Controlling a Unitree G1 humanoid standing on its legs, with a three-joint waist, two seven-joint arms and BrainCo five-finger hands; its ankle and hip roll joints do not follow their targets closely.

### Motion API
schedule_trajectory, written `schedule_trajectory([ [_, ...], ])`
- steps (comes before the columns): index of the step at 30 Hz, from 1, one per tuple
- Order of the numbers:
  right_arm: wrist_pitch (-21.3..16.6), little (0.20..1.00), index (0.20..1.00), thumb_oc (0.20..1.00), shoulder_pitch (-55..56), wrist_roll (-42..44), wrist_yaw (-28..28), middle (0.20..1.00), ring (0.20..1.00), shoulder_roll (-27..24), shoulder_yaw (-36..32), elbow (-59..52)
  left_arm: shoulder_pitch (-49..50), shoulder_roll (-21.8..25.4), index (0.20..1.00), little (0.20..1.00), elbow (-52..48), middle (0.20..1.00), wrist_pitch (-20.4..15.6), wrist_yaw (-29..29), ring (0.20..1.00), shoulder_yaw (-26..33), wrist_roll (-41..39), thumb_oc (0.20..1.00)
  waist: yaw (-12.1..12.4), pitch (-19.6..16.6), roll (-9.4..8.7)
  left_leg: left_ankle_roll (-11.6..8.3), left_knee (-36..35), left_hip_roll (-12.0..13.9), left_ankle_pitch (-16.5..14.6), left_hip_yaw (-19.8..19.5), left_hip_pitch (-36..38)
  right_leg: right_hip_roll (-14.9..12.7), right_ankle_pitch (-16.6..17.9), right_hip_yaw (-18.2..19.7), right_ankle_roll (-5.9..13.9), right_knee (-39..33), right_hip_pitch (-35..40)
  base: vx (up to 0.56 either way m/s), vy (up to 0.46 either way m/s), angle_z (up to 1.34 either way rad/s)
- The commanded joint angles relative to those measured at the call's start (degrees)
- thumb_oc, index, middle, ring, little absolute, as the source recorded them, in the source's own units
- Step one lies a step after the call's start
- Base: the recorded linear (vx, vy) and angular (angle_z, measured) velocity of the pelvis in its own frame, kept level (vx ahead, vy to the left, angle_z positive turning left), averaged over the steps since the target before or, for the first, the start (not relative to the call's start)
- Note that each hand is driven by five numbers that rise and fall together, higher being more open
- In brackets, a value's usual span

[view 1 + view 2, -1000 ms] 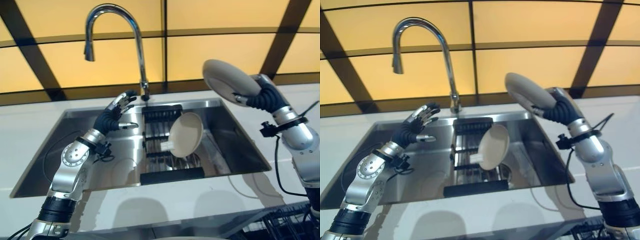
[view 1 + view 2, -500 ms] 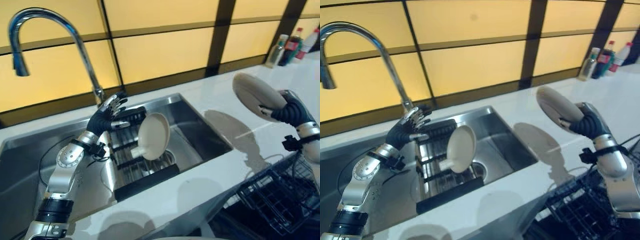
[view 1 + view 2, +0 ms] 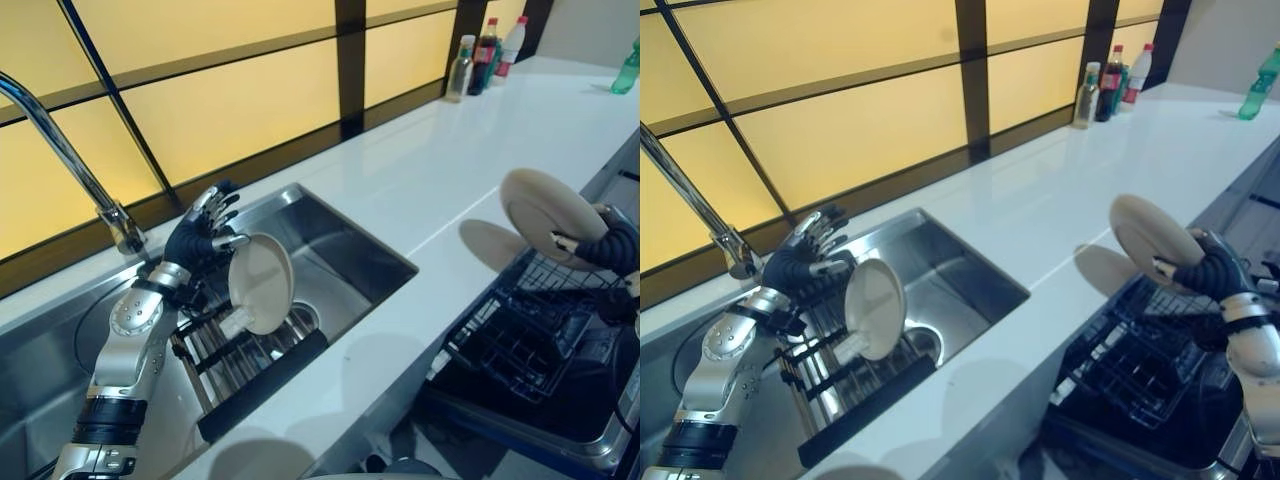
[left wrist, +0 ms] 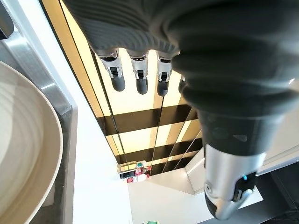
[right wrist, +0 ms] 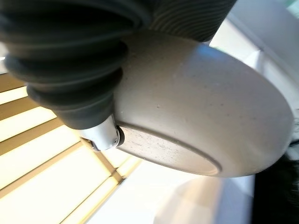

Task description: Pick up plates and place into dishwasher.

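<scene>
The right hand (image 3: 612, 243) grips a beige plate (image 3: 550, 216) above the open dishwasher rack (image 3: 520, 335) just below it, so lowering it between the tines comes next, while the left hand (image 3: 196, 238) hovers open-fingered beside a second plate (image 3: 262, 283) in the sink rack (image 3: 250, 355).

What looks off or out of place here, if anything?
Nothing stands out. One plate stands on edge in the sink rack beside the open left hand. The right hand holds a second plate tilted above the dishwasher basket. No spills or damage visible.
</scene>
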Motion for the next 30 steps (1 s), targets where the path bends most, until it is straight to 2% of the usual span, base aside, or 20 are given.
schedule_trajectory([
  [1, -2.97, 0.2, 0.2, 0.2, -1.47, 1.78, -0.12, 0.2, 0.2, -1.53, -3.38, 1.94, -1.28, 1.96, 1.0, 1.0, 0.88, 1.0, -2.0, 1.78, 1.0, 2.18, -3.07, 1.0, -0.46, -1.79, -2.52, 7.92, 14.21, -3.07, -13.14, -1.01, -4.64, -2.4, -2.93, -3.61, 4.61, 0.64, -2.62, 0.0, 0.028, -0.06],
  [12, -1.62, 0.2, 0.2, 0.2, -0.84, 0.17, 0.13, 0.2, 0.2, -0.56, -0.48, 6.48, -0.56, 2.19, 1.0, 1.0, 0.27, 1.0, -1.23, 2.85, 1.0, 1.42, -2.72, 1.0, -0.33, 1.02, -2.56, 8.32, 16.69, -3.35, -13.47, -0.98, -5.64, -4.24, -2.74, -5.42, 5.39, 4.0, -4.74, 0.01, -0.003, -0.04],
  [26, 0.27, 0.2, 0.2, 0.2, -1.23, -2.42, 4.56, 0.2, 0.2, -1.13, 3.56, 9.5, 1.93, -0.89, 1.0, 1.0, -0.35, 1.0, -2.27, 4.0, 1.0, -1.1, -3.12, 1.0, -0.91, 5.83, 0.94, 8.08, 19.13, -4.17, -12.96, -1.11, -6.54, -7.04, -3.26, -6.65, 6.07, 7.9, -6.9, 0.06, 0.012, 0.03],
  [30, 1.2, 0.2, 0.2, 0.2, -1.84, -4.11, 5.52, 0.2, 0.2, -1.46, 5.69, 10.88, 2.54, -1.4, 1.0, 1.0, -0.32, 1.0, -2.51, 4.08, 1.0, -1.77, -3.23, 1.0, -0.47, 6.62, 1.27, 7.89, 19.3, -4.32, -12.61, -1.35, -6.77, -7.55, -3.34, -7.15, 6.08, 8.28, -7.04, 0.05, -0.008, 0.03],
])
